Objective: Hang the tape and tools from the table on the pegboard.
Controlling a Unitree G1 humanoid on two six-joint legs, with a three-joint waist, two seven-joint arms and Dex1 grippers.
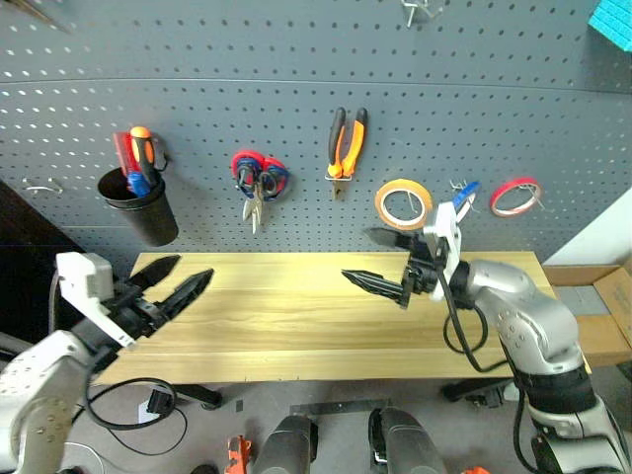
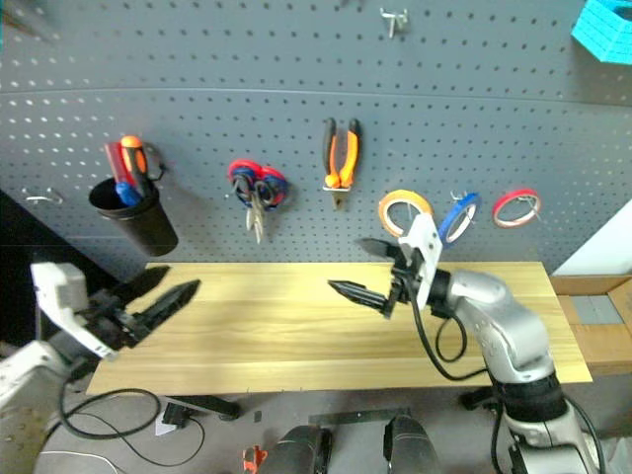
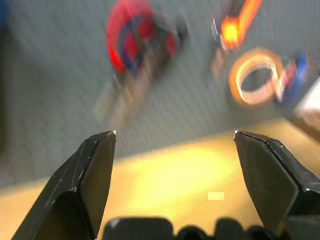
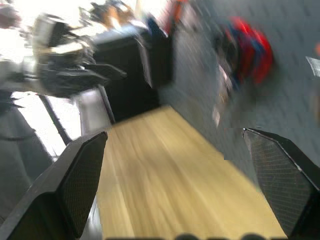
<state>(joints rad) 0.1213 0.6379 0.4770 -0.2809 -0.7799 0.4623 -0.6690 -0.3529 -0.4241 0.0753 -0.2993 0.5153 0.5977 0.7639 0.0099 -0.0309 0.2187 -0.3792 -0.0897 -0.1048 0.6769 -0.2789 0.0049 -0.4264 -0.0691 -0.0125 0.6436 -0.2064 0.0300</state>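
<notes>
The dark grey pegboard (image 1: 197, 79) carries the orange-and-black pliers (image 1: 346, 143) and, to their right, the blue tape (image 2: 458, 215) on a hook between a yellow ring (image 1: 403, 202) and a red ring (image 1: 515, 196). A red-handled screwdriver (image 1: 122, 153) stands in a black cup (image 1: 138, 205) at the left. Red-and-blue scissors (image 1: 259, 178) hang beside it. The wooden table (image 1: 296, 306) is bare. My left gripper (image 1: 195, 268) hovers open over the table's left end. Over its right half my right gripper (image 1: 355, 254) is open and holds nothing.
An orange-and-black screwdriver (image 1: 141, 146) shares the cup. Bare hooks sit at the far left (image 1: 39, 186) and top (image 1: 415, 12) of the board. A cardboard box (image 1: 602, 316) stands right of the table. Cables (image 1: 128, 410) lie on the floor in front.
</notes>
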